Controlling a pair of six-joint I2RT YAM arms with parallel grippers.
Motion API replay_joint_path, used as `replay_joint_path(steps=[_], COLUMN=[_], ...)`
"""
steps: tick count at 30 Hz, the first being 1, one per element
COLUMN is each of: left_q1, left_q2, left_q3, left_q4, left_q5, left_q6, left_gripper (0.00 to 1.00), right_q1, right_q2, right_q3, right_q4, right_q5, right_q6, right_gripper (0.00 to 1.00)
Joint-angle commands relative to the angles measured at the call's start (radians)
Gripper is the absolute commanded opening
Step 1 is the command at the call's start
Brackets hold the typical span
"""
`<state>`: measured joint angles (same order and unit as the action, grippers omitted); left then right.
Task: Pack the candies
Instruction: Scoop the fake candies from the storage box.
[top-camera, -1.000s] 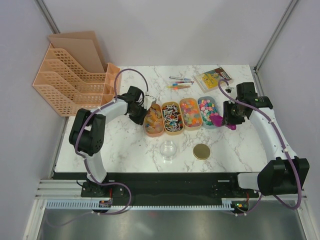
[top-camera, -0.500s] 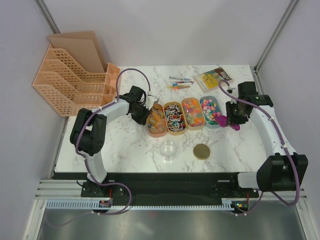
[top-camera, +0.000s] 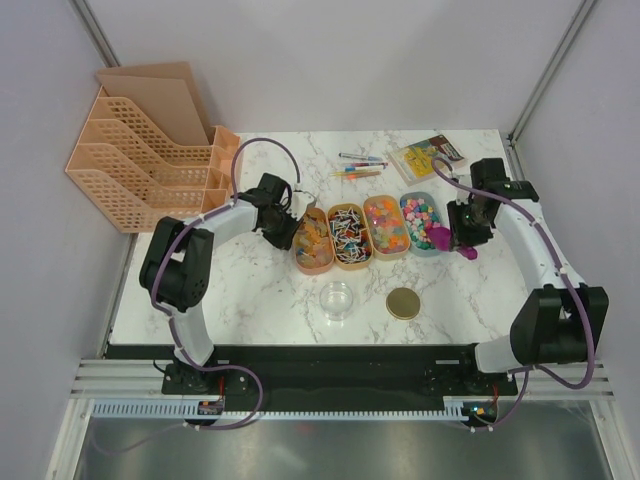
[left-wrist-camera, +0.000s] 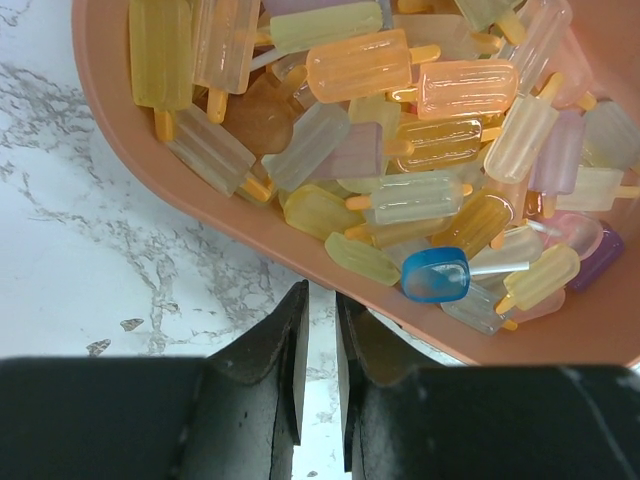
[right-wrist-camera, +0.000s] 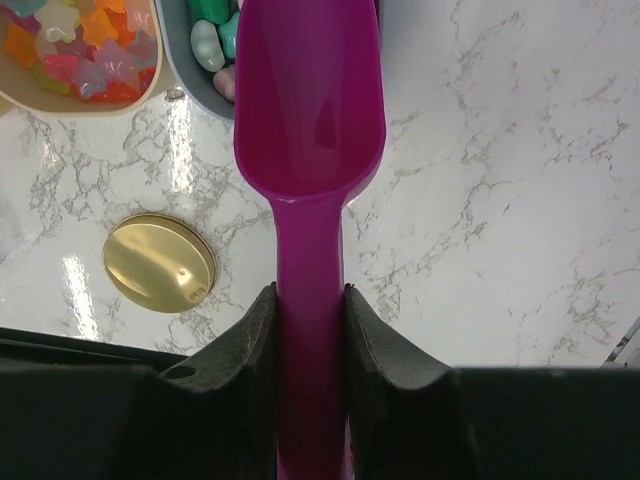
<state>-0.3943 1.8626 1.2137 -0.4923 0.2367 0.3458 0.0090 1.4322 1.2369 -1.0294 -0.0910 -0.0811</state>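
left gripper (left-wrist-camera: 320, 295): tips a little apart, candies (left-wrist-camera: 370, 65) just in front | right gripper (right-wrist-camera: 308, 292): clamped on purple scoop (right-wrist-camera: 310, 90), lid (right-wrist-camera: 160, 262) to its left

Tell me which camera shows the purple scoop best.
Right wrist: the purple scoop fills the frame, with its empty bowl and handle clear, gripped by the right gripper. Top external shows it only as a small magenta shape. Left wrist misses it.
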Motion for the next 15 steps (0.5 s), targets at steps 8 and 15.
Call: replay_joint_path(steps=[8, 15], left_q1=[-0.006, -0.006], left_q2=[-0.112, -0.154], left_q3=[-0.026, -0.049], left_q4=[0.038, 0.006], left_q5=[0.010, 0.004], left_q6=[-0.002, 0.004], left_gripper=[0.24, 0.24], right_q1=[0.040, 0.075], right_q2=[0.092, 0.161], right_q3=[0.099, 0.145], right_q4=[-0.029, -0.034], right_q5=[0.034, 0.033], right_q6=[-0.020, -0.026], right_gripper=[0.00, 0.00])
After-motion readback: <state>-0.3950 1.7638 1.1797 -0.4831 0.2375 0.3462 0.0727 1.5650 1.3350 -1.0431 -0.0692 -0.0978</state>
